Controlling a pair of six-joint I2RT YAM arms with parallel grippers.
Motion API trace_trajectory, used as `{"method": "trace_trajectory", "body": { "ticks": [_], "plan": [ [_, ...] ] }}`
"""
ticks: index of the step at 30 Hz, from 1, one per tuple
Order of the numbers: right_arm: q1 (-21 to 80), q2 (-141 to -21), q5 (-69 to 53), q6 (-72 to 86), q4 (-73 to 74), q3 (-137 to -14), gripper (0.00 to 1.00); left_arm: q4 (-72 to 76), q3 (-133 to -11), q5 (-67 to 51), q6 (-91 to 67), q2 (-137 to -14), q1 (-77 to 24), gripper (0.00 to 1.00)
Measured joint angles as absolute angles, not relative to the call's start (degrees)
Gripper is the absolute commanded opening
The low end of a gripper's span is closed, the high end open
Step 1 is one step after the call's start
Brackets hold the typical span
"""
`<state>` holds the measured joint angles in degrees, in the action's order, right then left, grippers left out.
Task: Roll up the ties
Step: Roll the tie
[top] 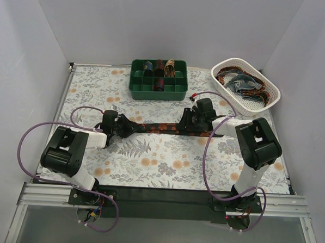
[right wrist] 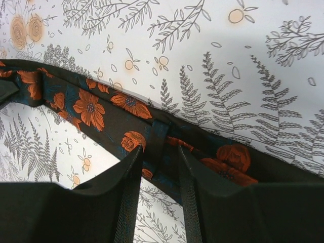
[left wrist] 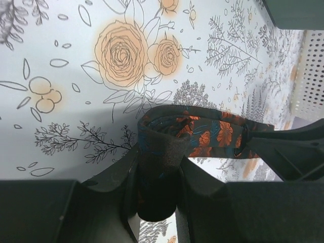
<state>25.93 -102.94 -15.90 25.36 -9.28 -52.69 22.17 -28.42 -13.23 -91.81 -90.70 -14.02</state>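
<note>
One dark tie [top: 157, 126] with orange-red flowers lies stretched across the floral cloth between both grippers. My left gripper [top: 120, 128] is shut on the tie's left end. In the left wrist view that end is a folded dark wad [left wrist: 158, 167] pinched between the fingers, and the strip [left wrist: 207, 134] runs off to the right. My right gripper [top: 187, 123] is low over the tie's right part. In the right wrist view its jaws [right wrist: 158, 157] stand narrowly open, with the fingertips [right wrist: 132, 164] over the tie [right wrist: 96, 109] beside its dark loop.
A green compartment tray [top: 136, 87] at the back centre holds rolled ties [top: 160, 67]. A white basket [top: 264, 102] at the back right holds several loose ties [top: 241, 82]. Purple cables [top: 25, 141] loop beside both arms. White walls close in the table.
</note>
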Motion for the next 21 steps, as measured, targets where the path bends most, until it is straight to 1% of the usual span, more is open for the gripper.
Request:
{"method": "trace_trajectory", "body": {
  "ticks": [6, 8, 9, 10, 12, 19, 21],
  "plan": [
    [26.9, -102.9, -16.7, 25.5, -9.0, -52.7, 0.36, 15.2, -32.1, -8.7, -85.6, -89.3, -14.7, 0.01],
    [27.1, -102.9, -16.8, 25.5, -8.9, -52.7, 0.38, 11.9, -33.9, -6.4, -82.7, -88.9, -15.4, 0.01],
    [27.2, -102.8, -16.9, 25.5, -8.8, -52.7, 0.39, 10.1, -34.9, -5.1, -81.2, -88.7, -15.7, 0.01],
    [27.2, -102.6, -16.8, 25.5, -8.6, -52.7, 0.43, 8.7, -35.9, -3.8, -79.9, -88.6, -16.1, 0.00],
    [27.2, -102.0, -16.7, 25.4, -7.8, -52.7, 0.43, 4.8, -38.5, -0.3, -76.6, -88.5, -17.3, 0.00],
    [27.1, -98.0, -13.9, 23.8, -2.8, -52.4, 0.57, -7.0, -45.8, 15.0, -66.1, -88.5, -21.0, 0.00],
    [27.1, -96.1, -12.9, 23.3, -2.4, -51.7, 0.58, -9.3, -47.2, 18.8, -63.7, -88.5, -21.8, 0.00]
  ]
}}
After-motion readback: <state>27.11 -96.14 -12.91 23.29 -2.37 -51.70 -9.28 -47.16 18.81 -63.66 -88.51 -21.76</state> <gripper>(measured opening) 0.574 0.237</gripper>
